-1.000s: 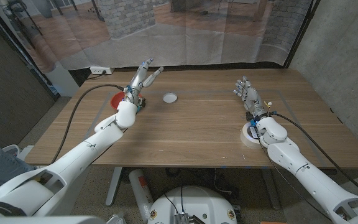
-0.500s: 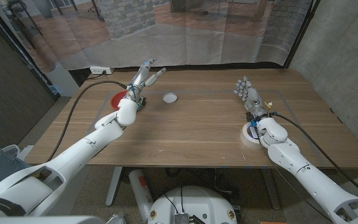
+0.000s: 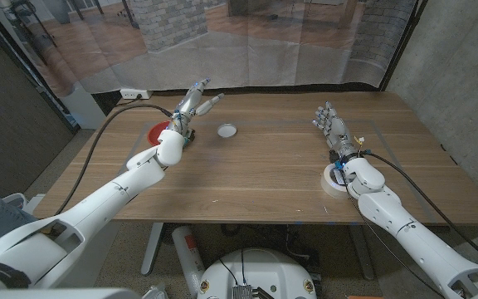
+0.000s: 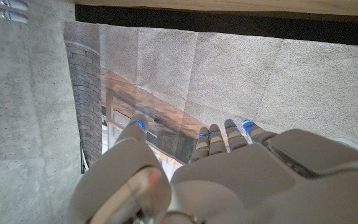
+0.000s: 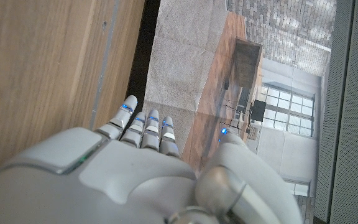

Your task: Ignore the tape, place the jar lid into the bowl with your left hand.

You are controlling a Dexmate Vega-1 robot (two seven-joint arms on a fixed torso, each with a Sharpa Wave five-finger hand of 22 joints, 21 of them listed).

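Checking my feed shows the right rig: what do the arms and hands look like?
Both arms are glossy white rounded shells with ball-like wrists. The left hand and right hand are pale grey with small blue lights near the fingertips. A black cable trails from each wrist.

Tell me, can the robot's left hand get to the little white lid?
Probably yes. The left hand is raised and open just beside the jar lid, with only bare table between them.

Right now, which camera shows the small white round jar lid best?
The head view: the small white round jar lid lies in plain sight on the wooden table, beside the raised left hand. The left wrist view looks past its fingers at the curtain, and the right wrist view along the table edge.
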